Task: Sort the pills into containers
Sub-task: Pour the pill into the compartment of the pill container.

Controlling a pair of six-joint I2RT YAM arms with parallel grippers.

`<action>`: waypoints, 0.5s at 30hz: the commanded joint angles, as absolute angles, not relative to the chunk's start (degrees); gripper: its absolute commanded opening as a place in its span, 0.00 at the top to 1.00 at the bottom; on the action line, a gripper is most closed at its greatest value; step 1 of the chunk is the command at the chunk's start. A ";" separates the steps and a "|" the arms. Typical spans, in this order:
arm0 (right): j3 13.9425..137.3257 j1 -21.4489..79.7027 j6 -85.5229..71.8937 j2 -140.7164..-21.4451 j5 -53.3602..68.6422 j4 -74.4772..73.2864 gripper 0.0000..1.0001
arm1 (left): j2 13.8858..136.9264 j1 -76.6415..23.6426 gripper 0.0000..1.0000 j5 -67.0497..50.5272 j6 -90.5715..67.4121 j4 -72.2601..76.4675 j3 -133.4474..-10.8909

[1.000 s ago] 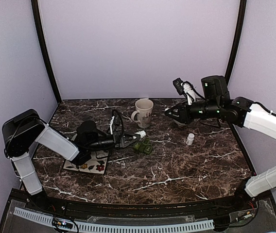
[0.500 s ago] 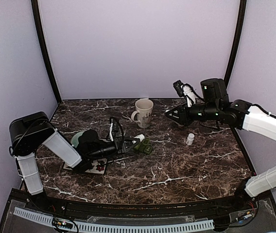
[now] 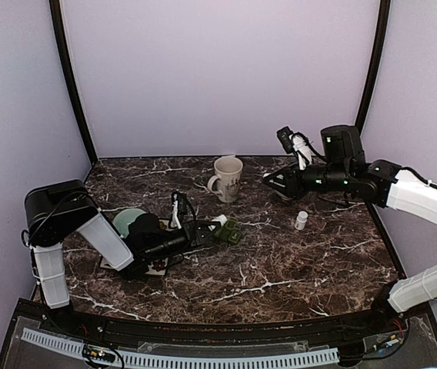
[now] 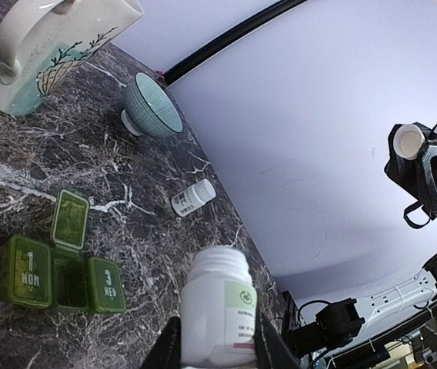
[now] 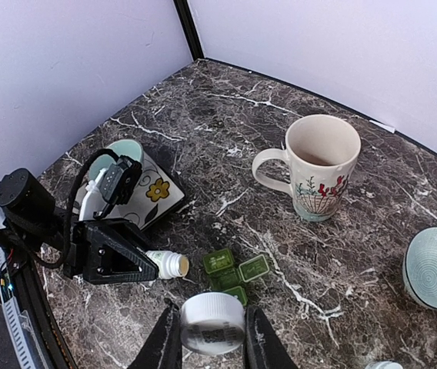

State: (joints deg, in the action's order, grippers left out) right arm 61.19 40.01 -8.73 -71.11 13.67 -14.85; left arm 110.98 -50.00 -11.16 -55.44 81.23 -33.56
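In the lower left of the top view, the left gripper (image 4: 219,347) clamps an uncapped white bottle (image 4: 220,304). Its mouth is just beside the green pill box (image 3: 227,232) at the centre, whose middle lid is open. Farther back stands the mug (image 3: 228,178). At upper right, the right gripper (image 5: 211,342) pinches a small white cylinder (image 5: 212,317) above the table (image 3: 295,269).

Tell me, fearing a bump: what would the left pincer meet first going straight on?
Likely the green pill box, just ahead of the bottle in the left pincer; height is unclear, so it may pass over.
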 commanded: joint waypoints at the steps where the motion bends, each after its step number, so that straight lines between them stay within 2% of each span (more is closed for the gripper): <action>1: 60.64 39.63 -9.28 -69.58 13.88 -12.73 1.00 | 111.68 -50.74 1.00 -8.40 -56.01 84.13 -32.97; 15: 60.21 39.66 -9.76 -68.65 14.06 -12.91 1.00 | 112.48 -51.77 1.00 -4.24 -55.94 80.27 -33.35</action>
State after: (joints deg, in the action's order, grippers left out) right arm 60.58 39.97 -9.17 -69.93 13.69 -14.79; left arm 112.29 -51.27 -6.07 -56.14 80.99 -33.56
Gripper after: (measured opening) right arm 0.217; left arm 0.246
